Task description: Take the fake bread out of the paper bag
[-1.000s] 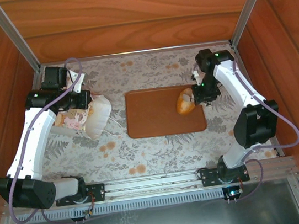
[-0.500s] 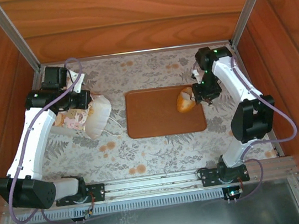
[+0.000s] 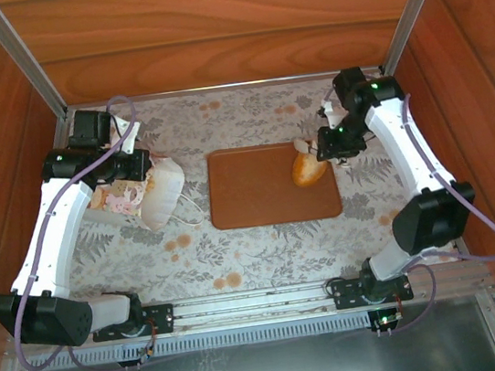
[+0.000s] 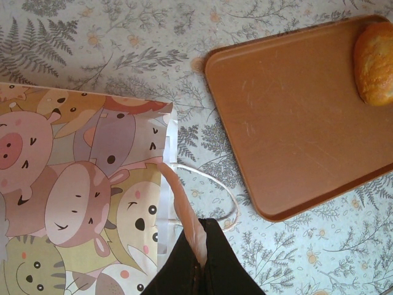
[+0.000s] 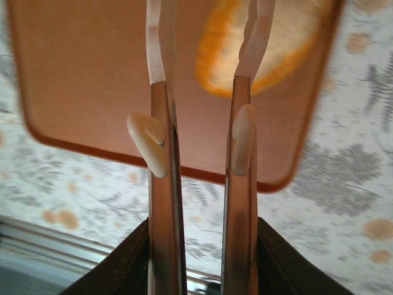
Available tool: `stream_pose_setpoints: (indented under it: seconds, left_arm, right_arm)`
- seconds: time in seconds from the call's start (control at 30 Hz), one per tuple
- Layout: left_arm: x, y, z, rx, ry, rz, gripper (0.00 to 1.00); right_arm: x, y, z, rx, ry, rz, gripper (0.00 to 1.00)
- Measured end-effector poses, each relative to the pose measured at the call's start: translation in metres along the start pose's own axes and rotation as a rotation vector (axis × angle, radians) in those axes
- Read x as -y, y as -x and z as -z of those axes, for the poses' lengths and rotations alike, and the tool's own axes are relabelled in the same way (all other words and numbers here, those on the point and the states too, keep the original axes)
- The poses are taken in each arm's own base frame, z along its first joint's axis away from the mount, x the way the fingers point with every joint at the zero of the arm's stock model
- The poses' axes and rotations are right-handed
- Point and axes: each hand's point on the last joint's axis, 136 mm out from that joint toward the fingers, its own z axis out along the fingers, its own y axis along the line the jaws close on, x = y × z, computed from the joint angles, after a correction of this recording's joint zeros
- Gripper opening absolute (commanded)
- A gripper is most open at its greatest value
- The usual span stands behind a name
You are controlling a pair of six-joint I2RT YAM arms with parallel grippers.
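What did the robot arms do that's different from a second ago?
The right tool rose above the golden-brown toy bread roll and pulled back toward the far side of the table, its fingers open. The roll now lies on the flat brown tray. The left tool and the cartoon-printed paper bag it pinches stayed put, and so did the tray.

I log the paper bag (image 4: 80,203) as printed with cartoon animal faces in pink, tan, lilac and pale yellow on white. Fake bread (image 4: 376,61): golden-brown, paler along one side. Tray (image 3: 258,193): plain reddish brown. Tablecloth (image 3: 238,251): off-white with grey fern leaves and small orange flowers. Walls (image 3: 207,25): red-brown wood grain. Arms (image 3: 55,226): white shells, black joints, lilac cables (image 3: 117,107).
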Motion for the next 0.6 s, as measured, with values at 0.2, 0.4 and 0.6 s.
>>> stream_pose_setpoints:
  seconds: [0.2, 0.4, 0.6]
  left_arm:
    - [0.000, 0.000, 0.000, 0.000, 0.000, 0.001, 0.00]
    - [0.000, 0.000, 0.000, 0.000, -0.001, 0.002, 0.00]
    - [0.000, 0.000, 0.000, 0.000, 0.000, 0.003, 0.00]
  right_arm:
    - [-0.029, -0.003, -0.018, -0.003, 0.167, -0.056, 0.39]
    - [-0.026, -0.009, -0.057, -0.102, 0.169, -0.117, 0.39]
    - [-0.015, -0.016, -0.069, -0.149, 0.120, -0.144, 0.39]
